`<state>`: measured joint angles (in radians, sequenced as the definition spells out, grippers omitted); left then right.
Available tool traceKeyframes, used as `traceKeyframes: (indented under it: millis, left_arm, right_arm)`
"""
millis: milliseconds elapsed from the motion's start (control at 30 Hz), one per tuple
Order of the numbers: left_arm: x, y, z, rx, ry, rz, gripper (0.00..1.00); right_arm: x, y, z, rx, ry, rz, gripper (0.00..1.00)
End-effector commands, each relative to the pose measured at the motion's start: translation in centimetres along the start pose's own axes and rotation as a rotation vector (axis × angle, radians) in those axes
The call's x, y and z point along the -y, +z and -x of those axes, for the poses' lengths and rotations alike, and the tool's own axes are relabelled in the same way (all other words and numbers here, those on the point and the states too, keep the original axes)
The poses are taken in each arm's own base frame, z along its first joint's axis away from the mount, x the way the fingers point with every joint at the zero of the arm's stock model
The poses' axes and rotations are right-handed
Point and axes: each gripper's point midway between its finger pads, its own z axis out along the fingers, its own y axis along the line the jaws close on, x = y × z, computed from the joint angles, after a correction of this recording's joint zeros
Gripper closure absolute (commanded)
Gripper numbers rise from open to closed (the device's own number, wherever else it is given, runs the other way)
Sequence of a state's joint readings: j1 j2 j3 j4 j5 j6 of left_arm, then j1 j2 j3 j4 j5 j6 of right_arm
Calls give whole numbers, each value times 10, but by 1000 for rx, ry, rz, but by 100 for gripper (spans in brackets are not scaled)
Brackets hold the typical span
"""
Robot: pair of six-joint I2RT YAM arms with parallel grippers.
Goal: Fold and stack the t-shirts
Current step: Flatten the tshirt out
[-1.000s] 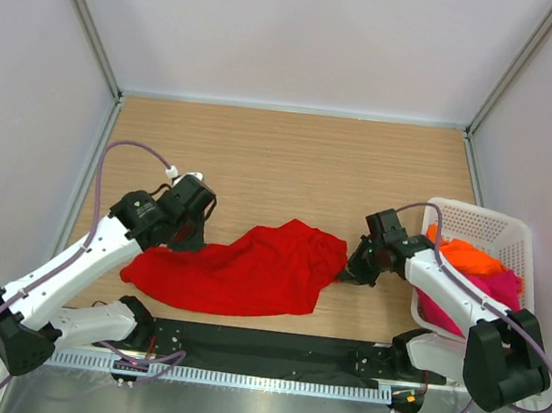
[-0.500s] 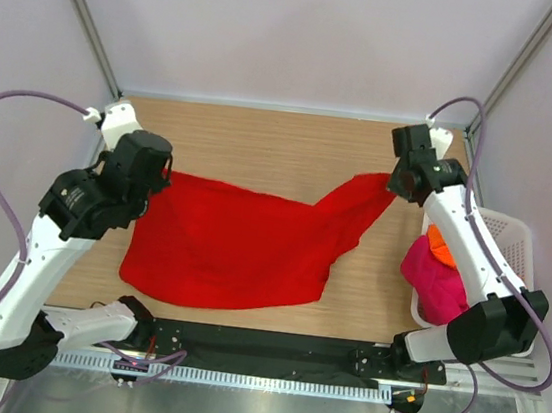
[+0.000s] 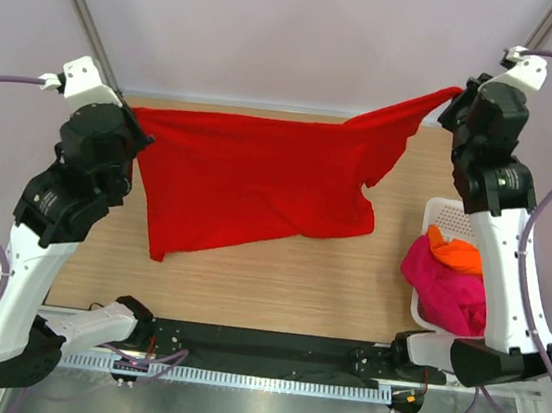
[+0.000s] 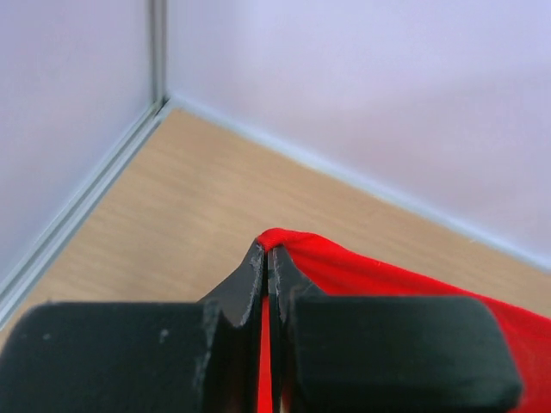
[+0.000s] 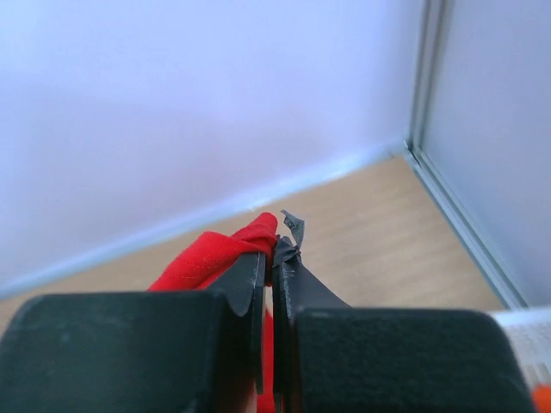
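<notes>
The bright red t-shirt [image 3: 259,179] hangs stretched in the air between both grippers, high over the back of the table, its lower edge sagging to the front left. My left gripper [image 3: 138,119] is shut on its left corner [image 4: 288,245]. My right gripper [image 3: 455,94] is shut on its right corner [image 5: 250,237], pulled into a narrow strip. The magenta-pink t-shirt [image 3: 440,282] and the orange t-shirt [image 3: 455,251] lie bunched in the white basket [image 3: 435,211] at the right.
The wooden table [image 3: 277,277] lies below the shirt, walled at the back and both sides. The basket stands against the right wall. A black rail [image 3: 269,345] with the arm bases runs along the near edge.
Both arms have risen and swung back and apart, lifting the red shirt off the table and stretching it wide. The pink shirt in the basket has become more visible.
</notes>
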<state>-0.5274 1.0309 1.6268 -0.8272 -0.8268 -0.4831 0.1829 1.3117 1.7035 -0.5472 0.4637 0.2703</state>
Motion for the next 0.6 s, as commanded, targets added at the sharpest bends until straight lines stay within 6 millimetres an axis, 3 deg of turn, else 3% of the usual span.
traceKeyframes:
  millis: [0, 33, 167, 300, 400, 533, 567]
  left_arm:
    - [17, -23, 84, 220, -130, -146, 99]
    - [21, -32, 102, 249, -152, -189, 100]
    - [39, -58, 135, 292, -175, -355, 99]
    - [38, -93, 172, 364, -219, -470, 99]
    - [28, -121, 198, 424, -269, -529, 99]
    - [16, -137, 212, 467, -298, -540, 99]
    - [15, -135, 212, 467, -299, -530, 99]
  right_arm:
    - [-16, -44, 96, 272, 79, 146, 99]
    - [-20, -55, 107, 300, 84, 187, 99]
    - [-19, -98, 149, 421, 102, 265, 99]
    - [-6, -160, 198, 585, 118, 318, 99]
    - [0, -191, 223, 667, 120, 345, 99]
    - [0, -202, 233, 701, 129, 358, 99]
    - [-2, -196, 232, 692, 131, 357, 99]
